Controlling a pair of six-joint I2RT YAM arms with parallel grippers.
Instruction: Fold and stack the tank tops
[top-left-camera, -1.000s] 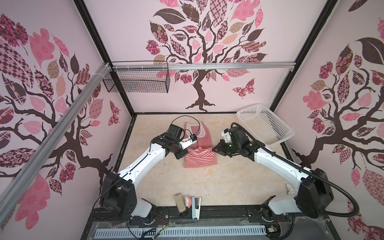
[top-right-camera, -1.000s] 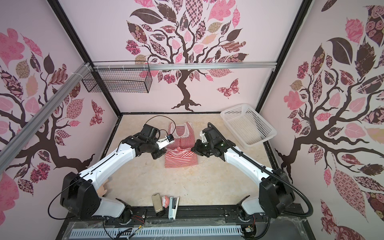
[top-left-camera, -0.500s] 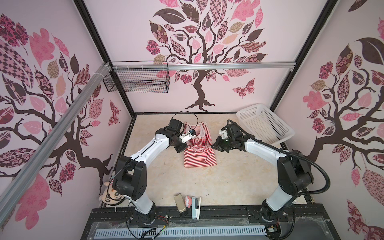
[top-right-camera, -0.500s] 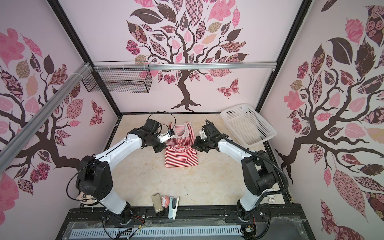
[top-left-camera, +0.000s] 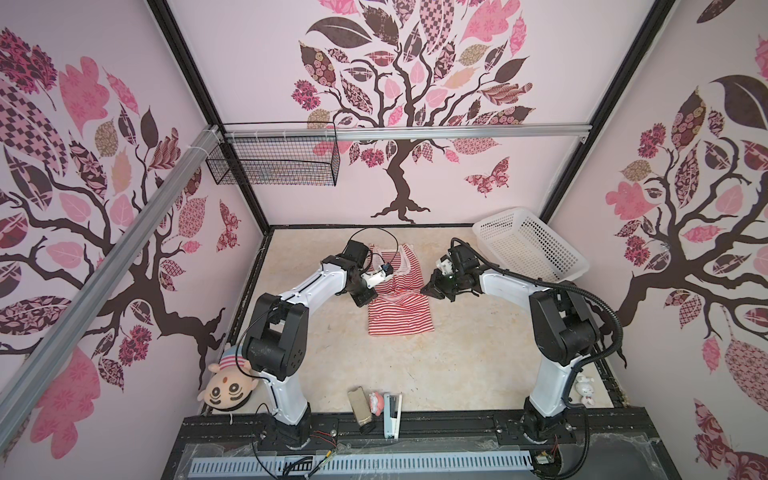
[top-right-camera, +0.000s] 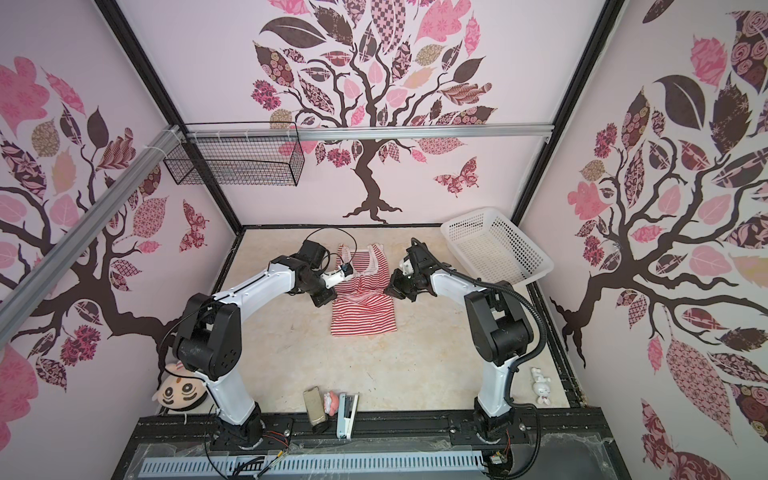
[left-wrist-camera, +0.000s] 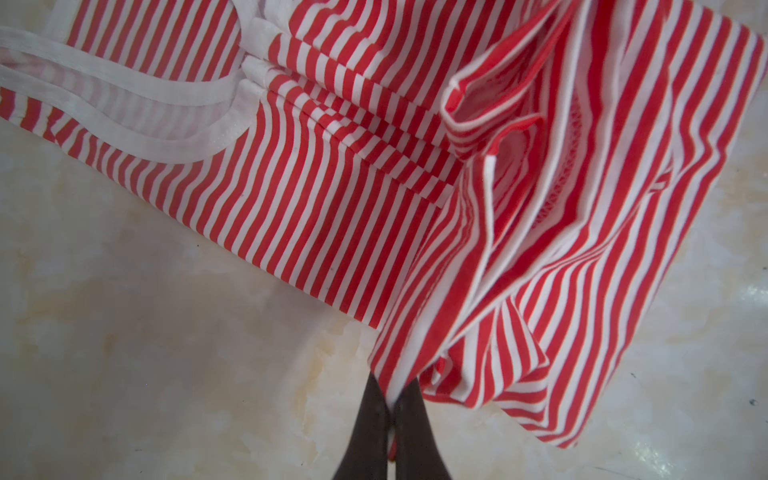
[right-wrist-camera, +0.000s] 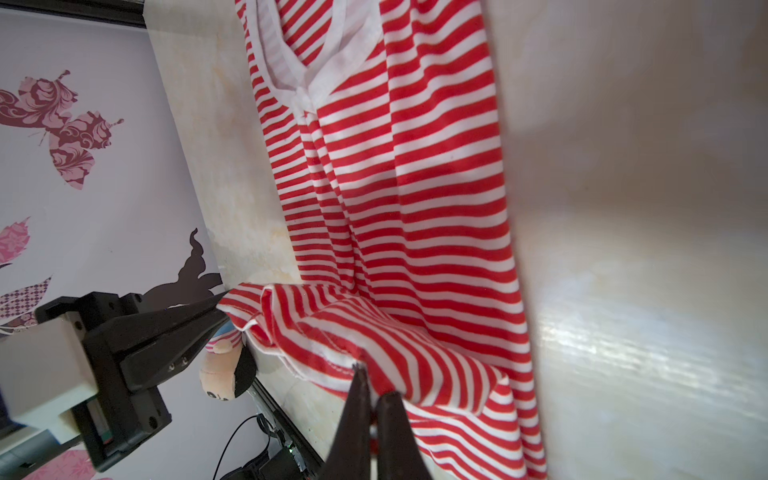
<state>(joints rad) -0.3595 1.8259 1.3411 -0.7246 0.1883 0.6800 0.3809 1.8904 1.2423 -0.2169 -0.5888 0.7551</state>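
The red-and-white striped tank top (top-left-camera: 400, 316) lies in the middle of the table in both top views, its white-trimmed neck (top-right-camera: 368, 266) toward the back wall. A raised fold runs across its middle. My left gripper (top-left-camera: 369, 300) is shut on the cloth's left edge, and in the left wrist view striped fabric (left-wrist-camera: 478, 249) is pinched between the black fingers of the gripper (left-wrist-camera: 392, 399). My right gripper (top-left-camera: 424, 291) is shut on the right edge, with the cloth (right-wrist-camera: 415, 208) bunched at the gripper's (right-wrist-camera: 374, 386) tips. The left gripper (right-wrist-camera: 216, 307) shows there too.
A white plastic basket (top-left-camera: 536, 249) stands tilted at the back right. A black wire basket (top-left-camera: 274, 164) hangs on the back wall. A plush doll (top-left-camera: 226, 384) lies front left, small items (top-left-camera: 376, 409) at the front edge, and a small white toy (top-left-camera: 586, 388) front right.
Both arms have risen at the shoulders and now stand taller. The two grippers, still shut on the cloth, have shifted slightly toward the back wall.
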